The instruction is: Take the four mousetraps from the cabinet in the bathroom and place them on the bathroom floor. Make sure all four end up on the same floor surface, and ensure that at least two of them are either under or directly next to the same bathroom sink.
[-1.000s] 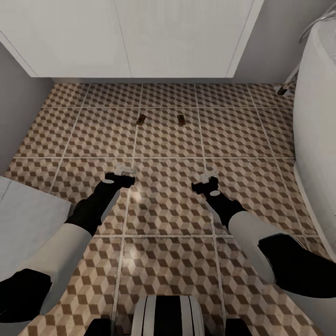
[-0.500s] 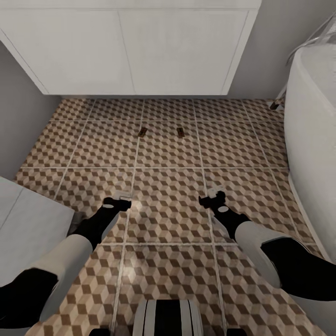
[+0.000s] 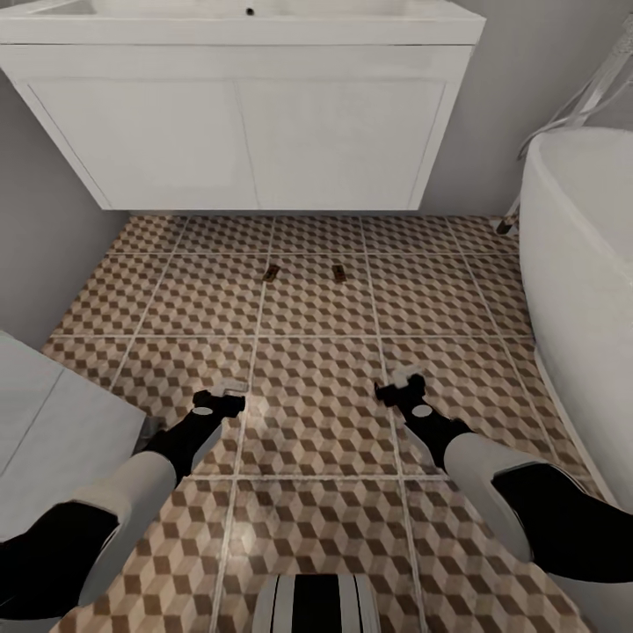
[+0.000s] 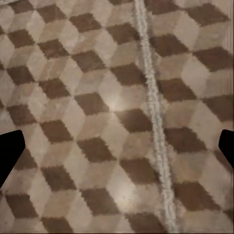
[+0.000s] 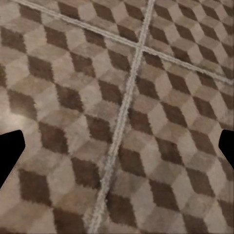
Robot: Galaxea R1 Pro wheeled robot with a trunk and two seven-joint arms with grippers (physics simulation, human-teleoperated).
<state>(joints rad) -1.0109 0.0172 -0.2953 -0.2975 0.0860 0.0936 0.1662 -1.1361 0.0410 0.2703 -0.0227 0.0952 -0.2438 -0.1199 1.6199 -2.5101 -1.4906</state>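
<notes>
Lying flat on the bathroom floor point(image 3: 316, 413), two mousetraps point(image 3: 271, 273) rest near each other just in front of the white sink point(image 3: 242, 114) cabinet, one left, one right point(image 3: 339, 272), apart and not touching. I count only those two; the other two are nowhere I can see from here. They look light, stiff little wooden boards with wire parts, thin enough that fingers would need to pinch across the short edges, and a sprung wire could snap if knocked. The left gripper point(image 3: 227, 389) and right gripper point(image 3: 397, 380) hang low over bare tiles, well short of the traps, both with fingers spread wide and holding nothing. A white bathtub point(image 3: 580, 290) stands at the right.
</notes>
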